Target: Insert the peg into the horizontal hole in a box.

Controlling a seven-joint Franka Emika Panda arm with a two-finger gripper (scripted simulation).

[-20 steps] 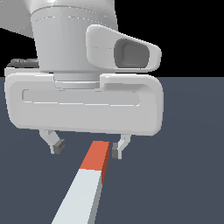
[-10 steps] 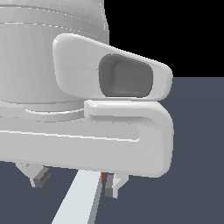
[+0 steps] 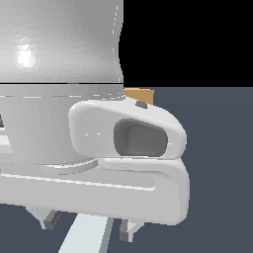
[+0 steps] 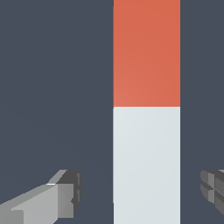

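The peg [image 4: 146, 131] lies flat on the dark floor, one end red-orange and the rest pale grey-white. In the exterior view only a pale stretch of the peg [image 3: 86, 238] shows below the hand. My gripper [image 4: 141, 190] is open and straddles the pale part just behind the colour change, with a gap on each side between the peg and the fingers [image 4: 65, 197]. In the exterior view the gripper [image 3: 89, 225] hangs low over the peg. A tan corner of the box [image 3: 139, 95] peeks out behind the hand. The hole is hidden.
The arm's white hand and wrist camera housing [image 3: 143, 138] fill most of the exterior view and block what lies behind. Dark grey floor [image 3: 217, 163] spreads around the peg.
The hand has dropped lower over the peg and looms larger in the exterior view. The peg's red end is now hidden there, and the fingers sit either side of the pale part.
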